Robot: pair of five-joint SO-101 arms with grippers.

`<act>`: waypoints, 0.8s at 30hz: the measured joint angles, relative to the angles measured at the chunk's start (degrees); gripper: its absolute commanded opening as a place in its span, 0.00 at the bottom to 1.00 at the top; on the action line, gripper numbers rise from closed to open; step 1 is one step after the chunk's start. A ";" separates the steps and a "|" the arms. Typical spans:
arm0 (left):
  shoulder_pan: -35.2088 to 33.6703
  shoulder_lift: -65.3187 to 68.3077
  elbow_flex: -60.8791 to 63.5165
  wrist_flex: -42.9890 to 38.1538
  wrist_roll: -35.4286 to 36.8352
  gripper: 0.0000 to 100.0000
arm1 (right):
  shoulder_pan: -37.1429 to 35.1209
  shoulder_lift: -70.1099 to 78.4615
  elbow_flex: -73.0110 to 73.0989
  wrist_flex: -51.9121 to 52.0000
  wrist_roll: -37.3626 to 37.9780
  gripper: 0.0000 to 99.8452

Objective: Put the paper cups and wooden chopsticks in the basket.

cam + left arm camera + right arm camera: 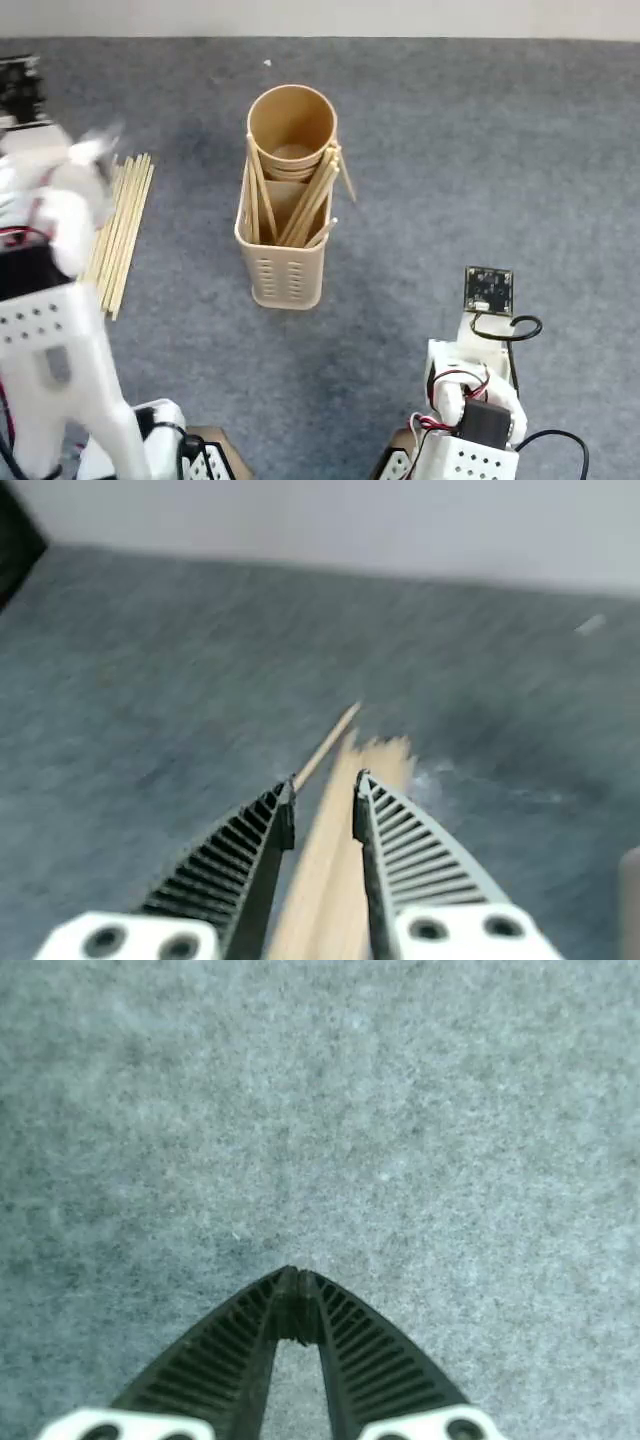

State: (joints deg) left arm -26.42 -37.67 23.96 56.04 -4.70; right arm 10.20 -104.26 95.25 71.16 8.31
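Wood of a pale colour makes the loose bundle of thin wooden chopsticks [120, 230], which lies flat on the grey carpet [450, 150], well apart from the beige perforated plastic basket [285, 275]. In the basket stand the stacked brown paper cups [292, 125], with several leaning chopsticks [310, 205] beside them.

The left gripper [325, 785] has its fingers partly apart, high above the carpet, with the bundle still below and beyond them. They do not press the wood. The right gripper [297, 1280] has its fingers together over bare carpet.

I judge that the sticks are very light and stiff, but smooth and round enough to roll and to slide against each other. A hold near the end will probably let them droop or fan out. A hold across the middle, on a few sticks only, seems safer. The tall basket looks light too, so a push from the sticks could tip it.
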 measured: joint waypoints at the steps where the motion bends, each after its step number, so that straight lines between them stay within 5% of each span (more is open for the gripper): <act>1: -1.41 2.11 0.70 0.00 -4.04 0.13 | 0.00 0.00 0.00 0.00 0.00 0.01; 9: -4.04 26.90 -3.60 9.93 -22.95 0.13 | 0.00 0.00 0.00 0.00 0.00 0.01; 16: -3.16 42.29 -14.33 17.23 -30.24 0.13 | 0.00 0.00 0.00 0.00 0.00 0.01; 24: 3.08 48.44 -15.82 16.35 -30.24 0.13 | 0.00 0.00 0.00 0.00 0.00 0.01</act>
State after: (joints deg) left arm -23.34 10.77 8.13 72.40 -34.95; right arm 10.20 -104.26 95.25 71.16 8.31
